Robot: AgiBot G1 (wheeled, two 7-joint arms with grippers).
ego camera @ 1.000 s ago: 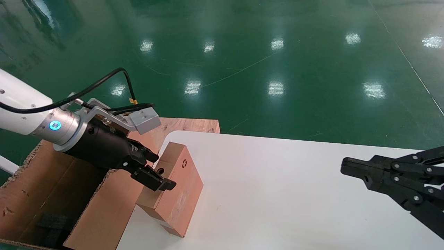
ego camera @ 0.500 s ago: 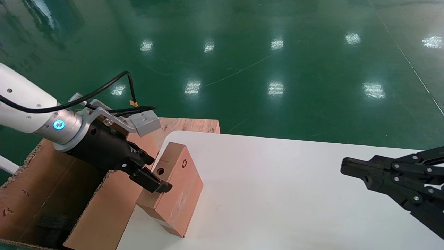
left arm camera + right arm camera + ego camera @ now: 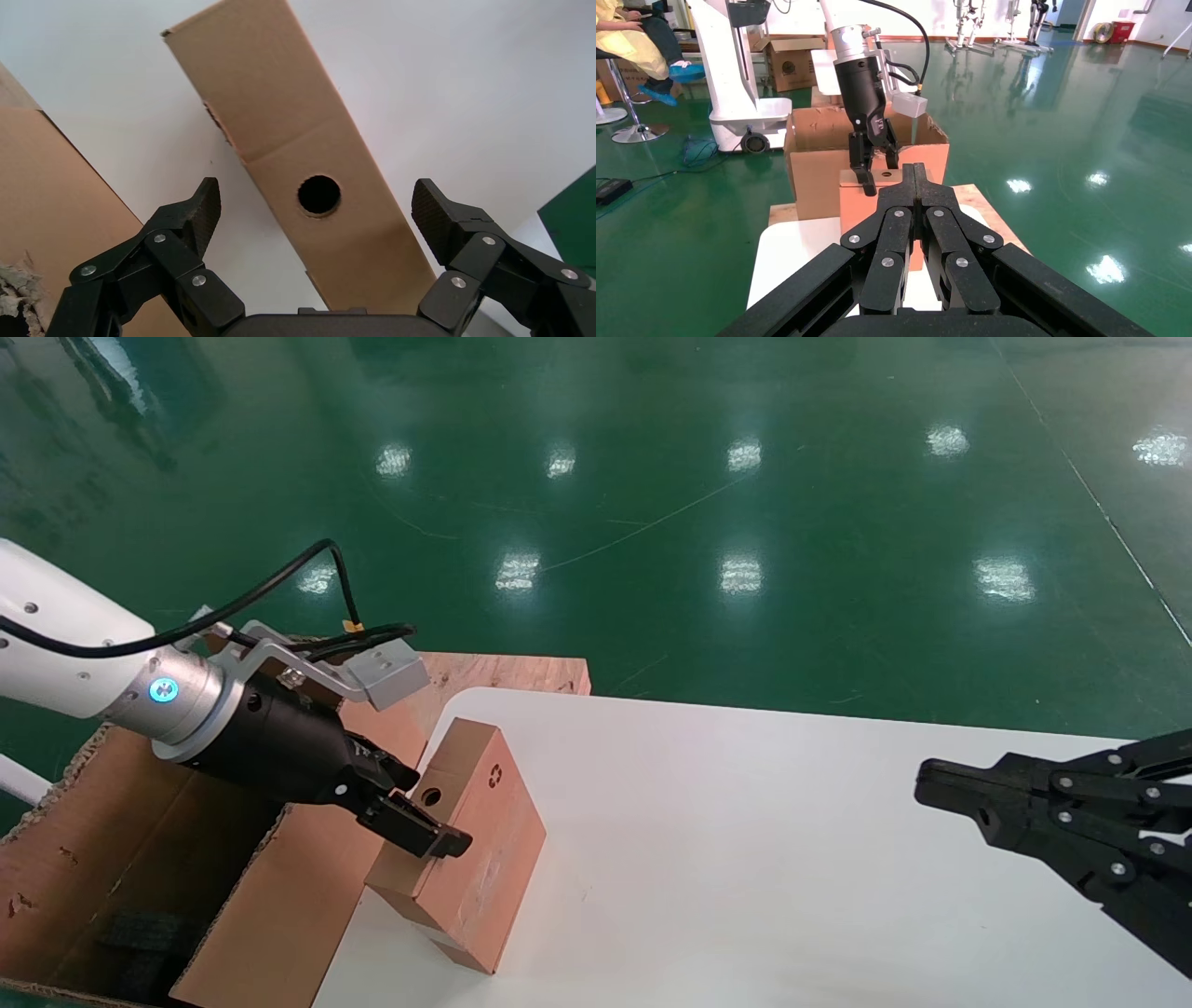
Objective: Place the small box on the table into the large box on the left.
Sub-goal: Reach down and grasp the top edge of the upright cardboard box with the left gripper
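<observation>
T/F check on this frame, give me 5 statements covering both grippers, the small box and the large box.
1. The left gripper is open, with a finger on either side of the small box. True.
2. The small box already lies inside the large box. False: it stands on the table, near the table's left edge.
3. The right gripper holds the small box. False: it is shut on nothing, off at the right over the table.
4. A round punched hole shows in the face of the small box that is turned to the left gripper. True.
5. The large box sits to the robot's right. False: it is at the left, beside the table.
</observation>
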